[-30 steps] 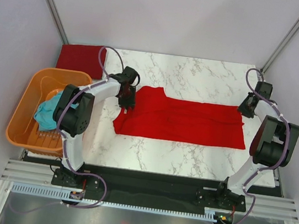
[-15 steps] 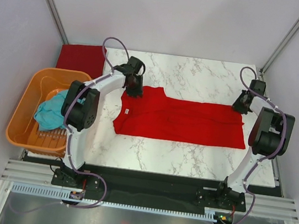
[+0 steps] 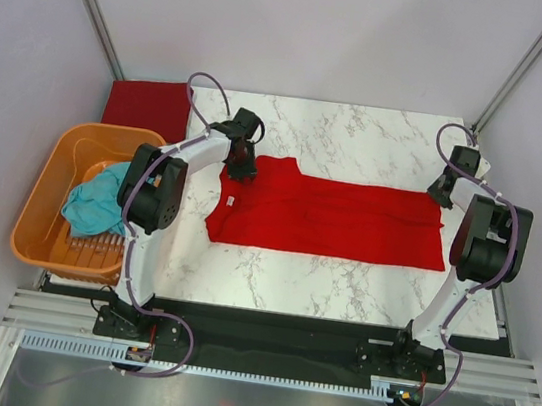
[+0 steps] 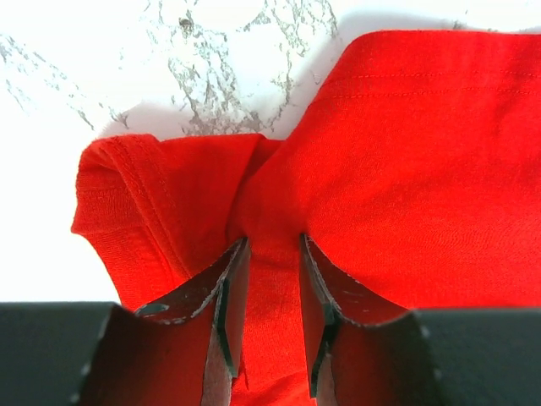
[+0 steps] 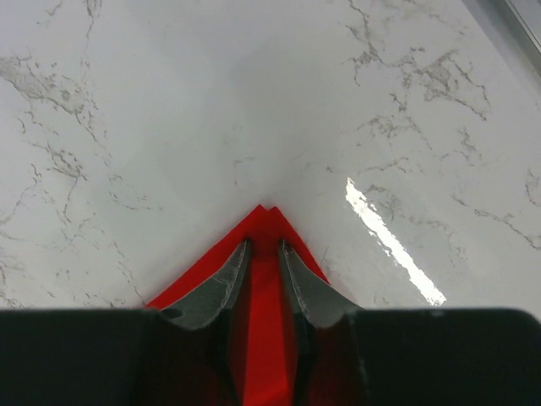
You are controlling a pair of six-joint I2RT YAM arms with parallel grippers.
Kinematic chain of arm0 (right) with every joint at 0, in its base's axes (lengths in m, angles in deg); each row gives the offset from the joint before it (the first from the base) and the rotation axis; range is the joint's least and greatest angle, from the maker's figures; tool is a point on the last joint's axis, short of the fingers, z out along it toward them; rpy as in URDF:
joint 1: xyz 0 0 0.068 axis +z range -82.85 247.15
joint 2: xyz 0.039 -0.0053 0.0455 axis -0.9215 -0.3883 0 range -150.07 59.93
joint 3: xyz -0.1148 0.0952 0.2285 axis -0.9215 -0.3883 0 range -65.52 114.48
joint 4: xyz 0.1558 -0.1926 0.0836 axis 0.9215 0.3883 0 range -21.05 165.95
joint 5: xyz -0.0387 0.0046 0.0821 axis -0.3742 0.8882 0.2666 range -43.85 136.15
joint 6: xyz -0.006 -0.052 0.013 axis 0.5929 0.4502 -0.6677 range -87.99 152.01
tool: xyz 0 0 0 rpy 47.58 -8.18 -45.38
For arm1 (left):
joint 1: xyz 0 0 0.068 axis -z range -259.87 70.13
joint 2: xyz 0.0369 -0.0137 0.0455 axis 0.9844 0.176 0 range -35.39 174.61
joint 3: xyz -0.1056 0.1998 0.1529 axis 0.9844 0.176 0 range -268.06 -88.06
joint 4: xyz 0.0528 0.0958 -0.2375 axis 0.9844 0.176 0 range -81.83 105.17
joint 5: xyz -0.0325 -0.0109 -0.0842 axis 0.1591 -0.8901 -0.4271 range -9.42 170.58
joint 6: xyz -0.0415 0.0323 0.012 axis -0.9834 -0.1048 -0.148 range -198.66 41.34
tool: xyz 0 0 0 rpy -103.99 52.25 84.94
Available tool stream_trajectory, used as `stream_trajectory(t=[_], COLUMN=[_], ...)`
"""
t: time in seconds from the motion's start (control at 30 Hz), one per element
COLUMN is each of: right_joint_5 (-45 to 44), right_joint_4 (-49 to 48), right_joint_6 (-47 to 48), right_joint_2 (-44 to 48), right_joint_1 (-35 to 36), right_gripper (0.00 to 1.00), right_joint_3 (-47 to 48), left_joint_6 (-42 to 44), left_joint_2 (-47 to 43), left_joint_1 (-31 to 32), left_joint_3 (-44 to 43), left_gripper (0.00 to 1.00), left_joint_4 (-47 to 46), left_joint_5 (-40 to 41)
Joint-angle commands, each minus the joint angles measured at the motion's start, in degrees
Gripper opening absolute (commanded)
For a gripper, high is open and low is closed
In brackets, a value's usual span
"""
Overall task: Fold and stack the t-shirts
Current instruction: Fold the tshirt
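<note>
The bright red t-shirt (image 3: 329,219) lies spread as a long band across the middle of the marble table (image 3: 361,135), running left to right. Its near edge is nearly straight. Its left end flares towards the far side, with a white label (image 3: 230,200) showing there.

The left gripper (image 3: 241,164) is at the far-left corner of this shirt. In the left wrist view its jaws (image 4: 272,254) are part open over a raised ridge of red cloth, and a hemmed fold is bunched just to the side of it. The right gripper (image 3: 444,192) is at the far-right corner, close to the table's right edge. In the right wrist view its jaws (image 5: 264,249) are slightly open around the pointed tip of that corner, with bare marble ahead of it.

A broad strip of bare marble shows beyond the shirt's far edge, and a narrower one along its near edge.

The maroon t-shirt (image 3: 146,105) lies folded at the far-left corner, apart from the red one. The teal t-shirt (image 3: 92,200) sits crumpled in the orange basket (image 3: 31,220), left of the table.
</note>
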Motion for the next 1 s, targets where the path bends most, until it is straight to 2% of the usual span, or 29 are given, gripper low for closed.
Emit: stream_trajectory(t=[0.0, 0.07, 0.27, 0.37, 0.43, 0.47, 0.7, 0.83, 0.97], right_joint_5=[-4.8, -1.4, 9.2, 19.2, 30.8, 33.3, 37.8, 38.4, 37.5], right_joint_4=[1.2, 1.0, 2.4, 3.4, 3.5, 3.8, 3.0, 2.3, 0.9], right_joint_6=[-0.9, -0.1, 4.3, 7.2, 8.2, 8.9, 13.9, 12.2, 10.5], right_joint_2=[0.8, 1.6, 7.9, 9.8, 9.2, 8.8, 1.0, -6.6, -13.9], right_joint_1=[-0.8, -0.8, 0.7, 3.6, 5.5, 6.7, 21.7, 26.0, 29.1], right_gripper=[0.26, 0.27, 0.31, 0.34, 0.38, 0.39, 0.48, 0.54, 0.55], right_joint_3=[-0.9, 0.1, 2.7, 3.7, 4.3, 5.2, 11.9, 19.0, 27.9], left_joint_6=[-1.5, -0.1, 2.6, 4.2, 5.0, 5.8, 7.3, 6.0, 6.5], left_joint_2=[0.5, -0.5, -10.9, -15.1, -18.1, -19.3, -29.5, -33.9, -37.6], left_joint_1=[-0.7, -0.7, -0.7, -0.7, -0.7, -0.7, -2.7, -5.7, -6.9], left_joint_3=[-1.0, -2.6, -4.3, -2.9, -0.8, 0.0, 9.4, 17.3, 23.6], left_gripper=[0.38, 0.38, 0.45, 0.46, 0.46, 0.45, 0.45, 0.45, 0.45], left_joint_4=[0.3, 0.2, 0.2, 0.2, 0.1, 0.1, 0.1, -0.2, -0.9], left_joint_5=[2.1, 0.8, -3.0, -8.4, -12.7, -13.8, -20.6, -27.2, -28.0])
